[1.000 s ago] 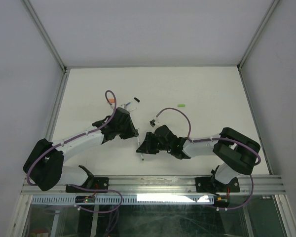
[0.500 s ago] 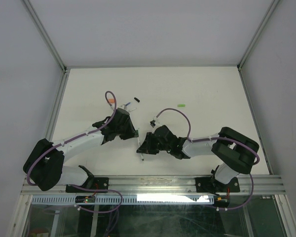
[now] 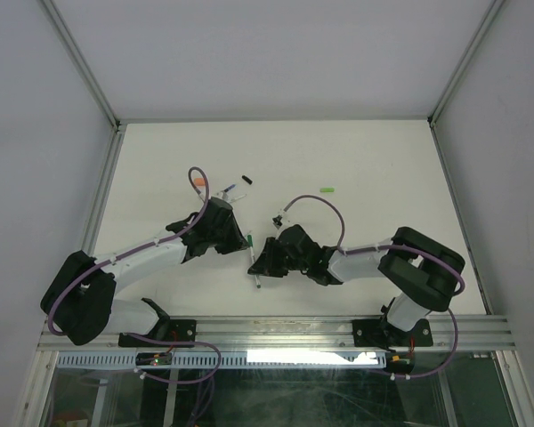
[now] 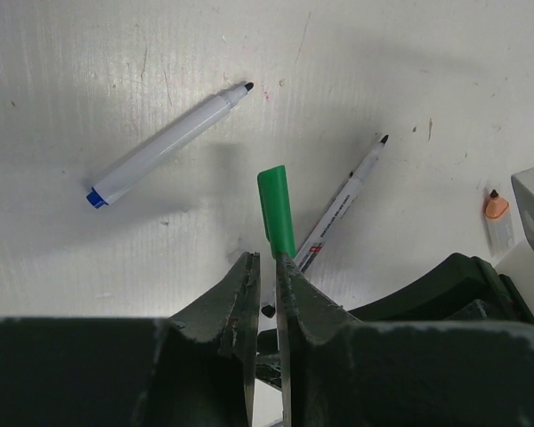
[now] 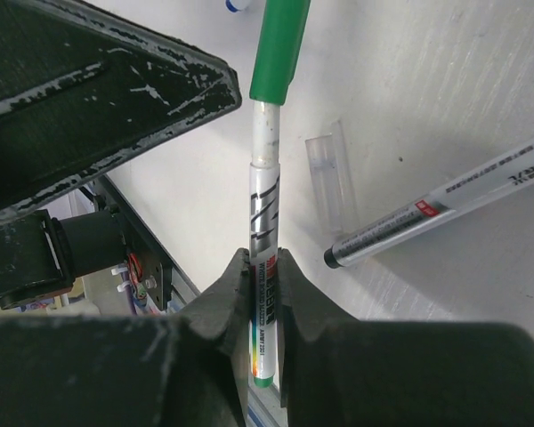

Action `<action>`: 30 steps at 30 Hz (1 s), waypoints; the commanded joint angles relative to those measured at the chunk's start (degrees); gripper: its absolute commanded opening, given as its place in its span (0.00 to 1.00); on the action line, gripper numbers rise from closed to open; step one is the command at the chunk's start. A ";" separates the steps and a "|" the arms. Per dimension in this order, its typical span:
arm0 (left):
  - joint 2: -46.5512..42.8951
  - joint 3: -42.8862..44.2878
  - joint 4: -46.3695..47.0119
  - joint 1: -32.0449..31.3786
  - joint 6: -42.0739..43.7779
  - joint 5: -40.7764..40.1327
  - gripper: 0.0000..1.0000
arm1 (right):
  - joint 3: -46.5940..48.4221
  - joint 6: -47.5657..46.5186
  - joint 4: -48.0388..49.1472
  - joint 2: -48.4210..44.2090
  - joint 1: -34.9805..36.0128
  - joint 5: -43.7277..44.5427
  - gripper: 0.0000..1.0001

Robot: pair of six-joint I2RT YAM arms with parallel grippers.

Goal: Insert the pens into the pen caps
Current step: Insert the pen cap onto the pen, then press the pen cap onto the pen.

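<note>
My left gripper [image 4: 265,258] [image 3: 245,241] is part open at the lower end of a dark green pen cap [image 4: 276,206] that sticks out past its fingertips. In my right gripper [image 5: 264,258] [image 3: 259,264], shut, stands a white pen [image 5: 265,191] with a green rear end. This pen's front end goes into the green cap [image 5: 280,49], beside a left finger [image 5: 107,84]. The two grippers meet at the table's near middle. Loose pens lie below: a white one with a blue end [image 4: 165,147] and a slim printed one [image 4: 340,206] [image 5: 445,200].
A clear cap [image 5: 329,173] lies on the table next to the held pen. A light green cap [image 3: 327,189], a black cap [image 3: 246,179] and an orange-tipped piece [image 3: 198,185] [image 4: 497,213] lie farther back. The table's front rail [image 3: 276,331] runs close behind the right gripper.
The left gripper has shifted slightly left, and the green cap now shows between them at the pen's end. The right arm has barely moved.
</note>
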 commanded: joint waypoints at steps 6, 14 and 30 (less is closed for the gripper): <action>-3.95 0.22 2.52 0.54 -0.39 0.57 0.15 | 0.22 -0.35 3.63 0.43 -0.21 0.62 0.00; -9.55 0.92 2.06 0.53 -0.47 -2.23 0.29 | -1.37 -3.12 5.78 -1.56 -0.21 1.56 0.00; -18.62 8.96 -1.34 0.67 0.10 -9.36 0.64 | -5.06 -19.47 10.56 -15.58 -0.12 4.80 0.00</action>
